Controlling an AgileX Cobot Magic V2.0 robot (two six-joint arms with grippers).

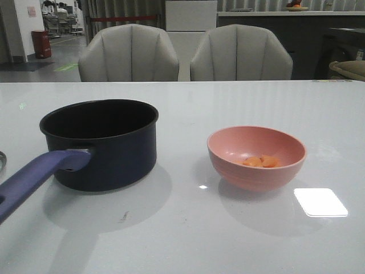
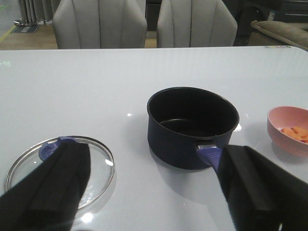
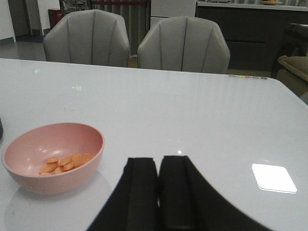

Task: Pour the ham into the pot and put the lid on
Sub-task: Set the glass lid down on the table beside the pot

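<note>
The dark navy pot [image 1: 102, 142] stands left of the table's middle, its purple-blue handle [image 1: 34, 177] pointing toward the near left; it looks empty in the left wrist view [image 2: 192, 126]. The ham [image 1: 261, 161] lies as several orange slices in a pink bowl [image 1: 256, 157], also in the right wrist view [image 3: 65, 163]. The glass lid [image 2: 60, 168] with its blue knob lies flat on the table left of the pot. My left gripper [image 2: 154, 192] is open, above the table between the lid and the handle. My right gripper [image 3: 158, 187] is nearly shut, to the right of the bowl.
Two grey chairs [image 1: 128, 54] stand behind the table's far edge. A bright light patch [image 1: 320, 201] reflects on the table to the right of the bowl. A sliver of the lid's rim [image 1: 1, 161] shows at the left edge of the front view.
</note>
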